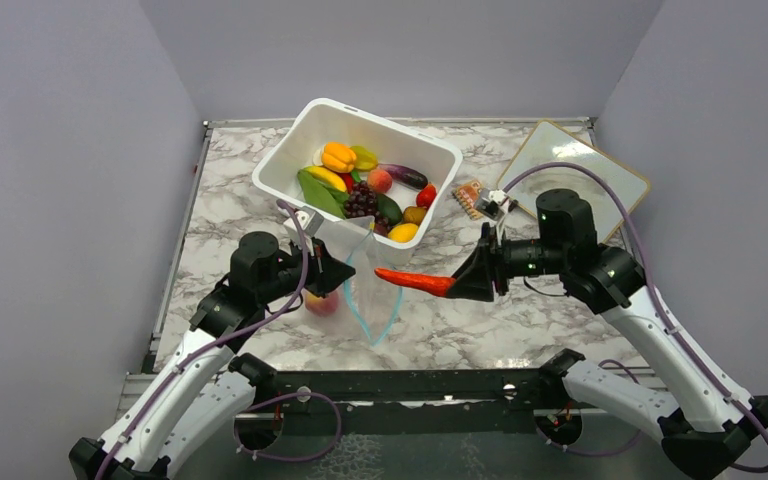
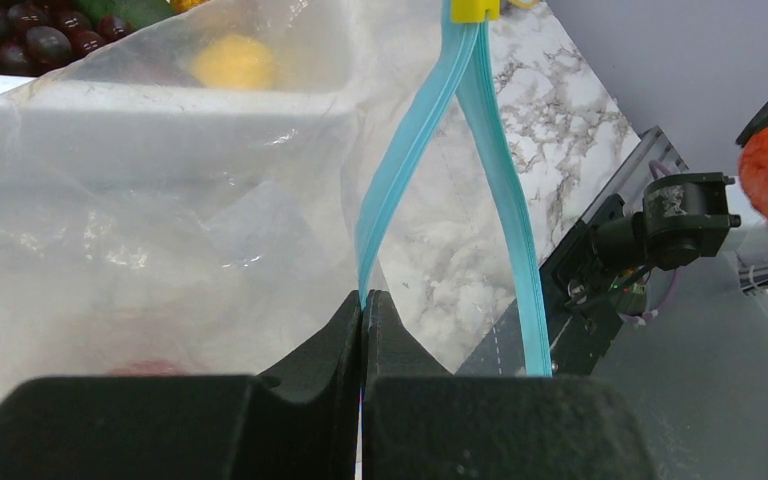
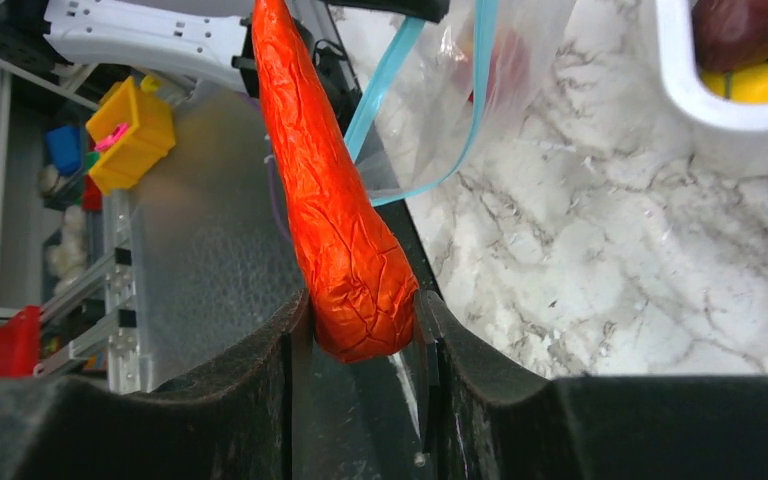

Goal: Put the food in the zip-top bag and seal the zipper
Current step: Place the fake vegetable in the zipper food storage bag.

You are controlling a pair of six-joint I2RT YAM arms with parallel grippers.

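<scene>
The left tool (image 2: pixel 363 300) is pinched tight on the mouth edge of the zip-top bag (image 1: pixel 365 258). It holds the clear pouch up just in front of the white tub (image 1: pixel 290 150), on the side nearest the arms. The zipper (image 2: pixel 415 130) hangs parted in a blue loop. One reddish piece of food (image 1: pixel 321 302) sits inside the bag. The right tool (image 3: pixel 365 310) is closed narrowly on the thick end of a carrot (image 3: pixel 335 200), in front of the tub's right corner and above the worktop (image 1: pixel 520 320). The carrot's tip points toward the bag. An orange pepper (image 1: pixel 339 156), grapes (image 1: pixel 361 200) and an eggplant (image 1: pixel 405 175) lie in the tub.
</scene>
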